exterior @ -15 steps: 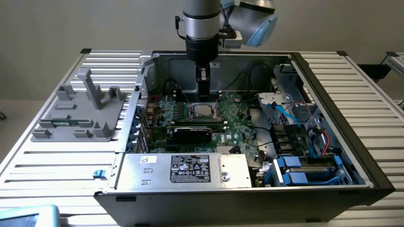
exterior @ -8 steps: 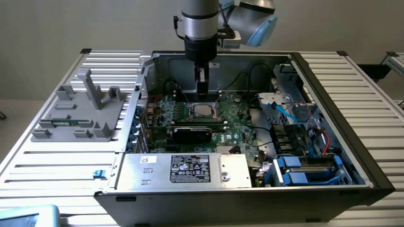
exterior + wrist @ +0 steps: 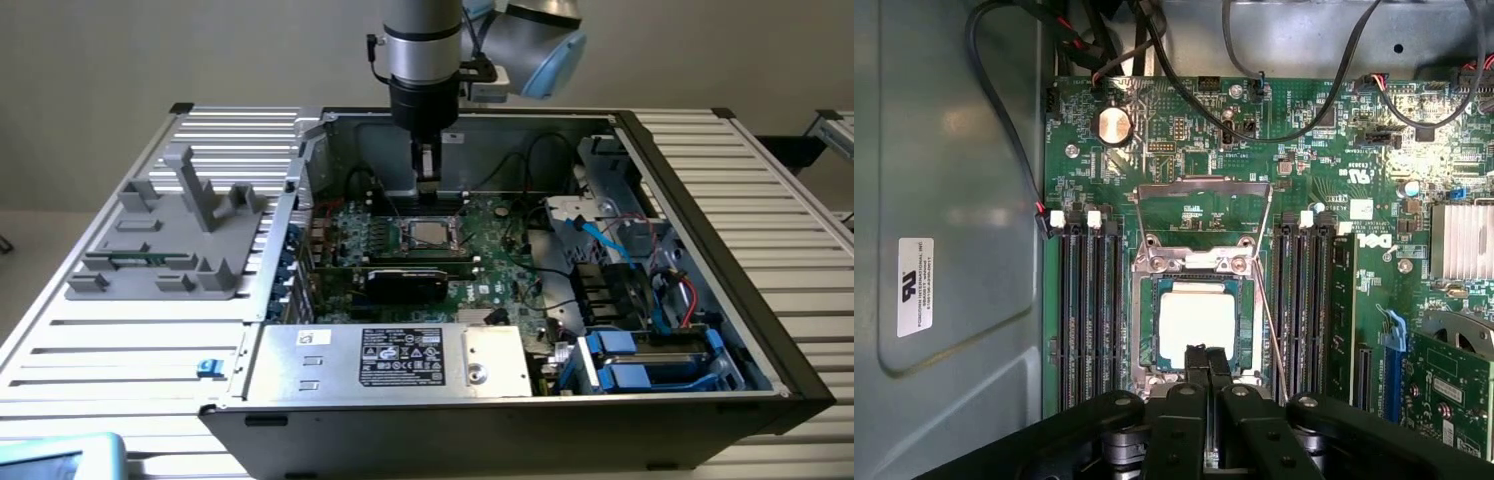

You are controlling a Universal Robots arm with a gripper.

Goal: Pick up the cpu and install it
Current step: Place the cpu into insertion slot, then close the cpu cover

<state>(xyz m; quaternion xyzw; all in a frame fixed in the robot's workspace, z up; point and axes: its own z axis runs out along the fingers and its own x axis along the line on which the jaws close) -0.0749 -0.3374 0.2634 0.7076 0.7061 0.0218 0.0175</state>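
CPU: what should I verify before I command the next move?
1. cpu lying in the socket: ok.
2. cpu seated flat and fully home: cannot tell.
3. load plate closed over the cpu: not ok, it stands open.
4. gripper clear of the cpu, above it in the exterior view: ok.
5. gripper empty, shut on nothing: ok.
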